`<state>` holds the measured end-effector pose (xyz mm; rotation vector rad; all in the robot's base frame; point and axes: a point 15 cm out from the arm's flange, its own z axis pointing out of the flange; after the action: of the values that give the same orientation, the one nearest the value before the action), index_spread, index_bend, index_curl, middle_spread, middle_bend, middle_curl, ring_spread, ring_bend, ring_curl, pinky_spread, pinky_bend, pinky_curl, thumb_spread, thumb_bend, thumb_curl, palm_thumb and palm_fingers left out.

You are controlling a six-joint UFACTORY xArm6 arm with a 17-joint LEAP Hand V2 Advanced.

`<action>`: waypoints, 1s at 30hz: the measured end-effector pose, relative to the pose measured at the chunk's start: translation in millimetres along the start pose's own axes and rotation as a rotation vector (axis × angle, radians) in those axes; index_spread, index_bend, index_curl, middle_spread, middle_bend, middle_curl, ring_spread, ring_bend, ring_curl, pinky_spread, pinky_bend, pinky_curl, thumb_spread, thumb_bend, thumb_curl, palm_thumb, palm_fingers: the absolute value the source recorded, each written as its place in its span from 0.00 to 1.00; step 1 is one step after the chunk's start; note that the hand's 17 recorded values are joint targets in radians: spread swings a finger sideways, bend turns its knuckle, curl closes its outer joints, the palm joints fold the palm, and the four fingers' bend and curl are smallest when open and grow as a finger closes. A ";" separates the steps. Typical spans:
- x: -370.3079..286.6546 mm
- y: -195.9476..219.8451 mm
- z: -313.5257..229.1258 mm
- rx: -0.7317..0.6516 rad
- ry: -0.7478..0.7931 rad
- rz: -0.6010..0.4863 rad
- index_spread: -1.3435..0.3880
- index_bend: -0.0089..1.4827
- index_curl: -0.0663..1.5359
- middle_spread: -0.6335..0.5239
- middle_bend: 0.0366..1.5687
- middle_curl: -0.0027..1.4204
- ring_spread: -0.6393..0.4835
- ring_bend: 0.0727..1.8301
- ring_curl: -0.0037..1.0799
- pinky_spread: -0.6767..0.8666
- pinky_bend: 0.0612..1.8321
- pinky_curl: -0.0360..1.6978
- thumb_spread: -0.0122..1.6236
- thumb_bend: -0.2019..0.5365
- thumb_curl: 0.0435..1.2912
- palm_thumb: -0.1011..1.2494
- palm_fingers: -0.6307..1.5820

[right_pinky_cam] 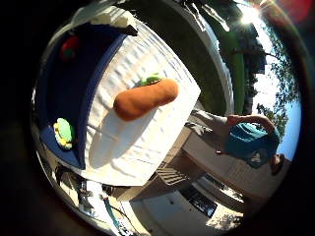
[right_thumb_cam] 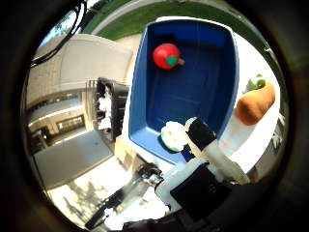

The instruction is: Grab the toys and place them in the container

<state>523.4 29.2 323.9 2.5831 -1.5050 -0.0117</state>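
Observation:
An orange plush carrot [right_pinky_cam: 145,100] with green leaves lies on the white cloth [right_pinky_cam: 133,147] of the table, beside the blue container [right_thumb_cam: 193,92]. Inside the container are a red apple toy [right_thumb_cam: 166,56] at one end and a round green and yellow toy [right_pinky_cam: 64,132] at the other. My hand [right_thumb_cam: 205,164] hovers above the container's near rim. One white and black finger reaches out straight over the green and yellow toy. Nothing is held in the hand.
The table stands outdoors on pavement, with a lawn beyond it. The cloth's edge drops off close behind the carrot. A low wall and a building lie to the container's left.

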 end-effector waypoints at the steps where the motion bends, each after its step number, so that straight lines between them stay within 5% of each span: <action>1: 11.3 4.3 0.2 -0.006 0.020 0.000 0.55 0.13 0.18 0.62 0.08 0.20 0.82 0.18 0.29 0.74 0.32 0.23 0.67 0.24 0.23 0.58 0.28; 7: 94.2 26.8 30.3 -0.048 0.096 -0.011 0.56 0.14 0.19 0.61 0.07 0.20 0.81 0.18 0.29 0.73 0.31 0.22 0.67 0.24 0.23 0.59 0.28; 21: 120.7 2.9 137.0 -0.154 0.094 -0.079 0.59 0.12 0.20 0.57 0.09 0.20 0.79 0.17 0.30 0.72 0.28 0.20 0.66 0.24 0.22 0.60 0.29; 28: 120.1 -2.3 149.7 -0.196 0.135 -0.125 0.63 0.15 0.21 0.53 0.12 0.23 0.77 0.18 0.29 0.70 0.23 0.17 0.66 0.24 0.23 0.61 0.36; 29: 120.9 -2.6 149.7 -0.193 0.135 -0.123 0.63 0.14 0.21 0.51 0.18 0.24 0.75 0.23 0.30 0.69 0.20 0.15 0.66 0.25 0.23 0.62 0.47; 30: 123.0 -1.5 150.2 -0.189 0.131 -0.118 0.63 0.14 0.21 0.51 0.18 0.24 0.75 0.23 0.30 0.69 0.20 0.15 0.66 0.25 0.23 0.62 0.47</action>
<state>573.2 -95.5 183.7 2.4653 -1.2426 0.0020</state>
